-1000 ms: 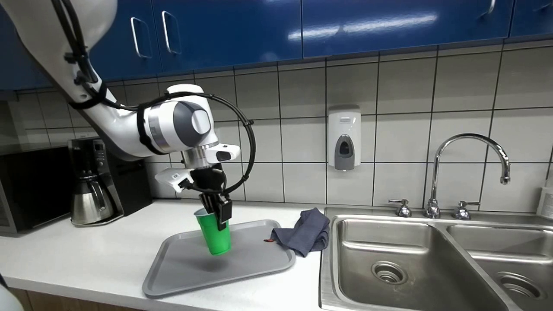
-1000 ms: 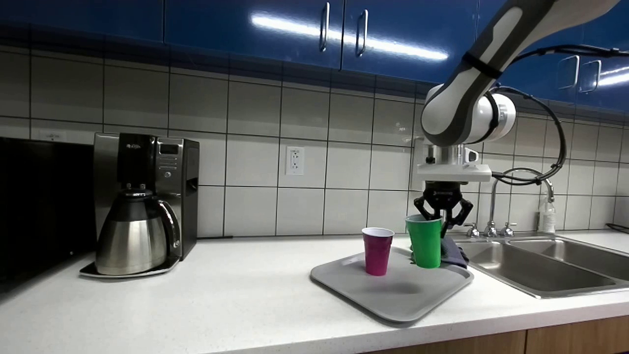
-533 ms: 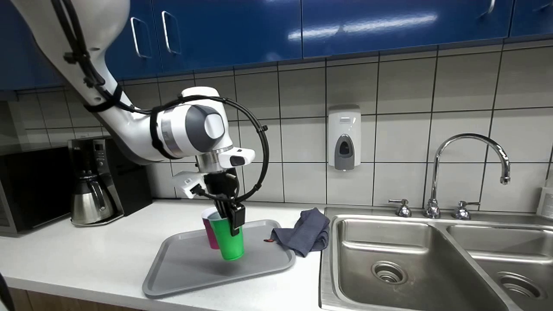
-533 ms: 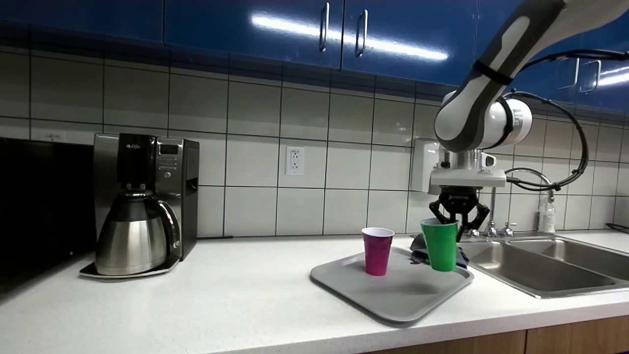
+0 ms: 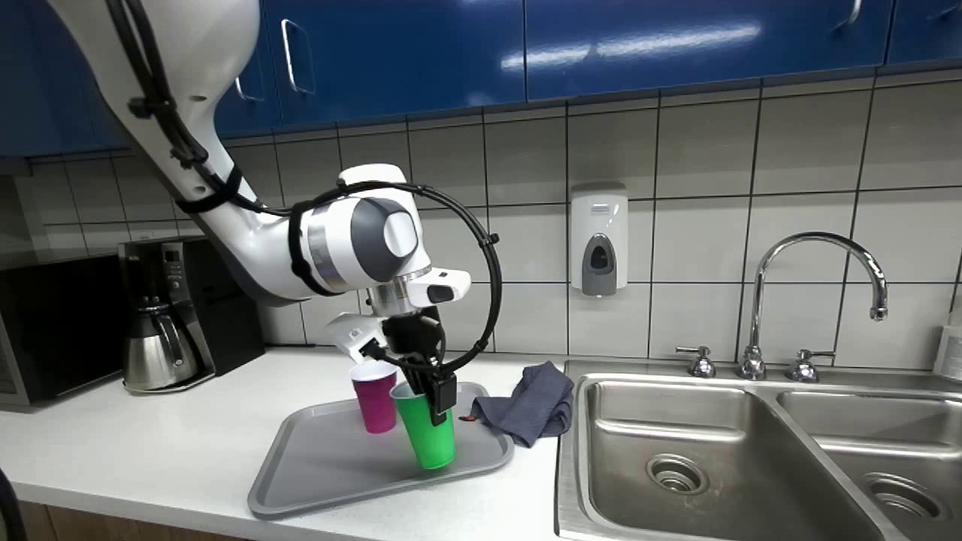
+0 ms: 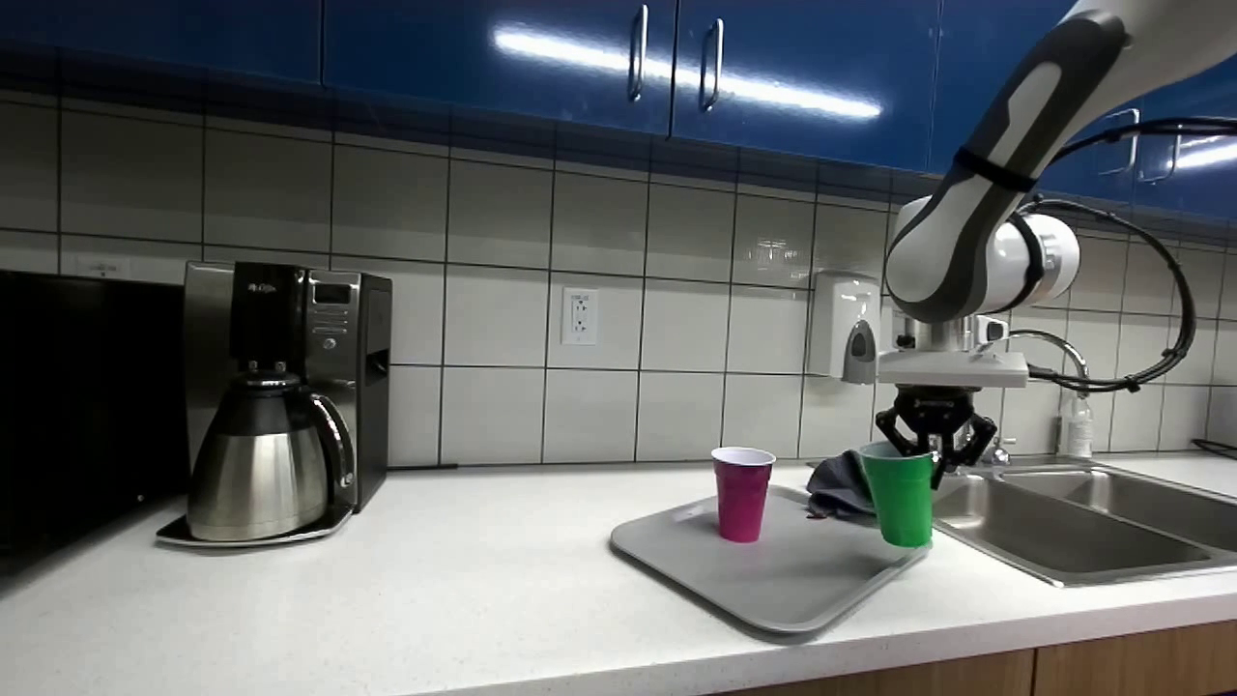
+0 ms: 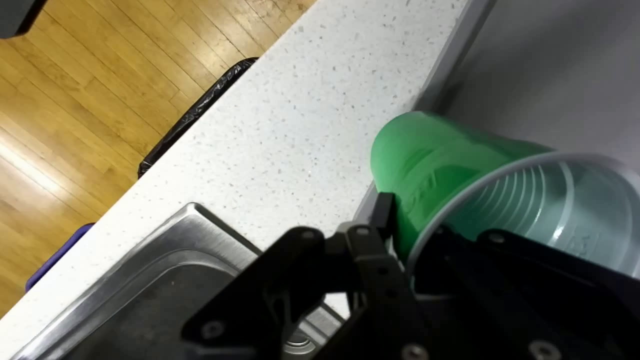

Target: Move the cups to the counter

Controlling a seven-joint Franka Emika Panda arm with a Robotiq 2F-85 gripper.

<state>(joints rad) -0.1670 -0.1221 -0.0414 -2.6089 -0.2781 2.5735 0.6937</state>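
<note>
A black two-finger gripper (image 6: 932, 456) on a white robot arm (image 5: 323, 240) clasps the wall of a bright green tapered plastic cup (image 6: 899, 501), its jaws drawn almost together, one finger inside the cup and one outside. The green cup tilts over the rim of a grey rectangular tray (image 6: 754, 580) at the end nearest the stainless steel double sink (image 5: 624, 496); whether its base touches the tray cannot be told. A magenta-purple tapered plastic cup (image 6: 742, 503), white inside, stands upright on the tray, apart from the gripper. The tray lies on a white speckled countertop (image 6: 387, 599), beside a crumpled dark blue-grey cloth (image 5: 533, 402) at its corner. In both exterior views, a steel coffee pot (image 6: 256, 474) sits in a black-and-steel coffee maker (image 6: 271, 319), well apart from the tray.
</note>
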